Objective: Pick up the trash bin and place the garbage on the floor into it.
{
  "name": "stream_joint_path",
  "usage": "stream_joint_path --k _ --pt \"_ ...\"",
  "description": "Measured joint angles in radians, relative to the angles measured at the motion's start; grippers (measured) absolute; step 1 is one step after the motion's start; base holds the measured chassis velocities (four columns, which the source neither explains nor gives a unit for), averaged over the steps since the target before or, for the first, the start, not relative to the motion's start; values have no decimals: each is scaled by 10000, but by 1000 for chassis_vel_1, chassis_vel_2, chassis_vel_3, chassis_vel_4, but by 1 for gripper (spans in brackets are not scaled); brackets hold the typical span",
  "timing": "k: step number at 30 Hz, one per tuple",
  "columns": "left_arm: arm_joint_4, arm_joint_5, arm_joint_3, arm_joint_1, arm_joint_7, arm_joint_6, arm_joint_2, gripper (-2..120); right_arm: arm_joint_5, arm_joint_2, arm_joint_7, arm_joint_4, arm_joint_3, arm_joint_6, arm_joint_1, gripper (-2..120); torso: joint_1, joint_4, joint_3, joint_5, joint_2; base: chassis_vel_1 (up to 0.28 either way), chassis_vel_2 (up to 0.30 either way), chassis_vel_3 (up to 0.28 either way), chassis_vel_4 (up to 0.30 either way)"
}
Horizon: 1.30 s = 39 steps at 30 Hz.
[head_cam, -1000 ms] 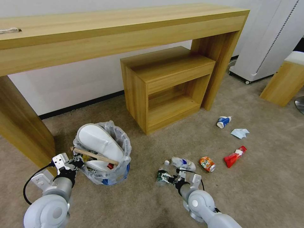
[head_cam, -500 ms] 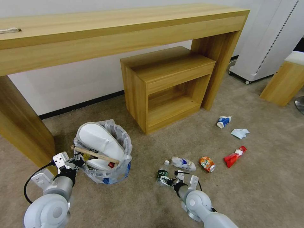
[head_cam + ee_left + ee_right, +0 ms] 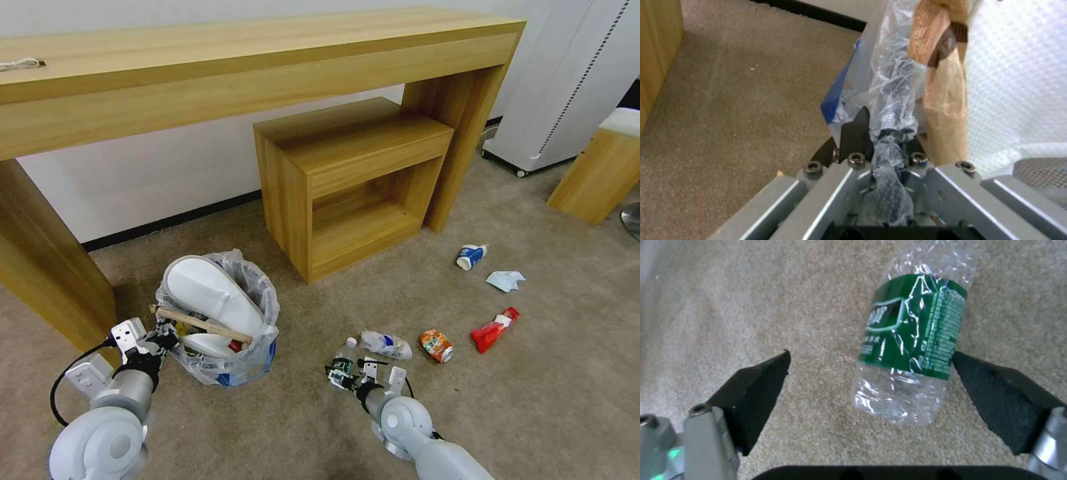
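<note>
The small round trash bin point(image 3: 223, 333) lined with crinkly clear plastic sits on the beige-tan short-pile carpet floor point(image 3: 520, 373) at about eight o'clock in the head view, just in front of the long wooden counter point(image 3: 200, 73). A white slipper point(image 3: 210, 297) and a wooden stick point(image 3: 200, 325) poke out of its top. The left tool point(image 3: 163, 340) is at the bin's nine-o'clock side, its fingers closed tight on the bunched plastic at the rim (the left wrist view shows the twisted bag point(image 3: 891, 133) pinched between them).

The right tool point(image 3: 343, 375) hovers low at six o'clock, jaws spread wide on either side of a crumpled clear plastic bottle with a green label point(image 3: 911, 350), one pad point(image 3: 755, 386) well apart from it, the other point(image 3: 996, 396) just beside the label; it holds nothing.

Lying on the floor to the right of that bottle are a crushed clear bottle with blue print point(image 3: 387, 345), a crushed orange can point(image 3: 436, 345), a red wrapper point(image 3: 493, 329), a pale tissue point(image 3: 505, 280) and a blue-white cup point(image 3: 471, 256), all toward three o'clock, well apart from the bin.
</note>
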Motion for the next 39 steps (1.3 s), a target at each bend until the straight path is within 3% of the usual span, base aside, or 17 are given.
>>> stream_joint_path --k 17,20,28,30,32,39 --pt "-22 54 23 90 3 -9 -54 1 -281 145 -143 -398 -41 243 225 81 0 0 0 1 0 0 0 0 0" --pt "-19 62 22 106 6 -21 -58 1 -318 144 -145 -401 -42 259 226 74 0 0 0 0 0 0 0 0 0" --pt "-177 8 6 167 9 -45 -63 1 -482 186 -170 -535 -60 337 222 40 0 0 0 0 0 0 0 0 0" --pt "-211 1 6 182 9 -46 -64 1 -489 186 -181 -551 -62 341 224 37 0 0 -1 0 0 0 0 0 0" --pt "-292 -6 12 216 9 -46 -81 1 -507 192 -198 -604 -66 342 229 25 0 0 -1 1 0 0 0 0 0" --pt "-560 -14 93 290 10 -46 -121 1 -622 244 -278 -808 -134 405 259 10 0 -1 -1 0 1 0 0 0 0"
